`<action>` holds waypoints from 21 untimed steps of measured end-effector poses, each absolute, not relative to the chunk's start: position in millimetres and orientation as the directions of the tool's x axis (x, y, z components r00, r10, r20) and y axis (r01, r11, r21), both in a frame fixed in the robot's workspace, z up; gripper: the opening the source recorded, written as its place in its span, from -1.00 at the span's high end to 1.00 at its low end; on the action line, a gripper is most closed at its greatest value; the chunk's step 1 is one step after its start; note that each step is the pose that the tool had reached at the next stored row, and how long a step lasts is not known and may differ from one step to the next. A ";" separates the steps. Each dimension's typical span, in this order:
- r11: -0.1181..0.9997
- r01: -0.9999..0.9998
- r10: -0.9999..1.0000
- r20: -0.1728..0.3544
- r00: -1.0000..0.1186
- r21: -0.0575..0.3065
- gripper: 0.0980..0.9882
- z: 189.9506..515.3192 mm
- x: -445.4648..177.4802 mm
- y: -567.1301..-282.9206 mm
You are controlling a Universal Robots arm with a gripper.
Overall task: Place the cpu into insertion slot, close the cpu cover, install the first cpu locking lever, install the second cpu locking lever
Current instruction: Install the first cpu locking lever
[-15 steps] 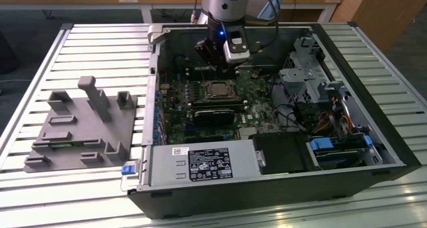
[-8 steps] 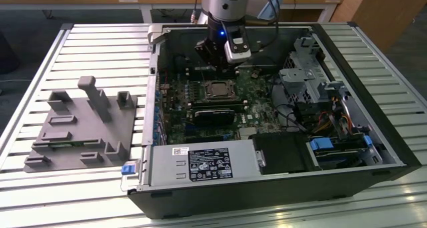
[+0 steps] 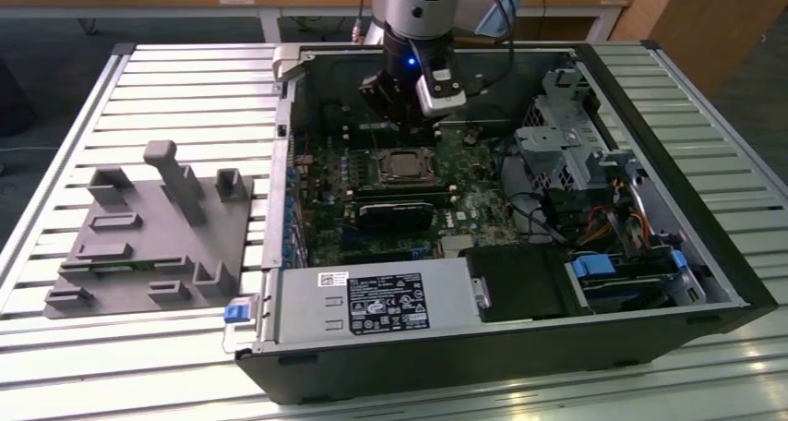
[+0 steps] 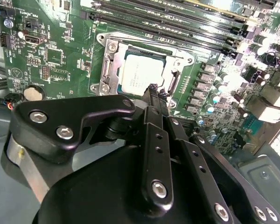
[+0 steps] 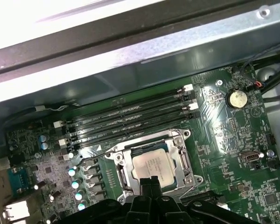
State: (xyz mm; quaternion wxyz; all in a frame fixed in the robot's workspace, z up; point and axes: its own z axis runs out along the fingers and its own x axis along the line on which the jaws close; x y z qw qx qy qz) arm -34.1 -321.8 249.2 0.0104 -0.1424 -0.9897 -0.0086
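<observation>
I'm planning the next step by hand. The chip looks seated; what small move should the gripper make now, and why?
Probably ease the shut gripper down onto the near edge of the cpu cover: the cpu already lies inside the cover's window, and the tip hovers just at that edge.

the cpu (image 4: 141,73) lies in the insertion slot (image 4: 107,77) on the motherboard (image 4: 60,56), memory slots (image 4: 177,23) just beside. the case (image 3: 493,366) stands on the table (image 3: 74,126), a fixture (image 3: 148,246) toward its edge at the exterior view's left.
</observation>
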 end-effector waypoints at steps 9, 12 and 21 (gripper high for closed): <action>0.979 0.205 0.205 0.023 -0.978 0.014 0.98 249.2 -34.1 -321.8; 0.986 0.166 0.166 0.023 -0.986 0.014 0.98 249.2 -34.1 -321.8; 0.997 0.074 0.074 0.023 -0.997 0.017 0.98 249.2 -35.4 -321.8</action>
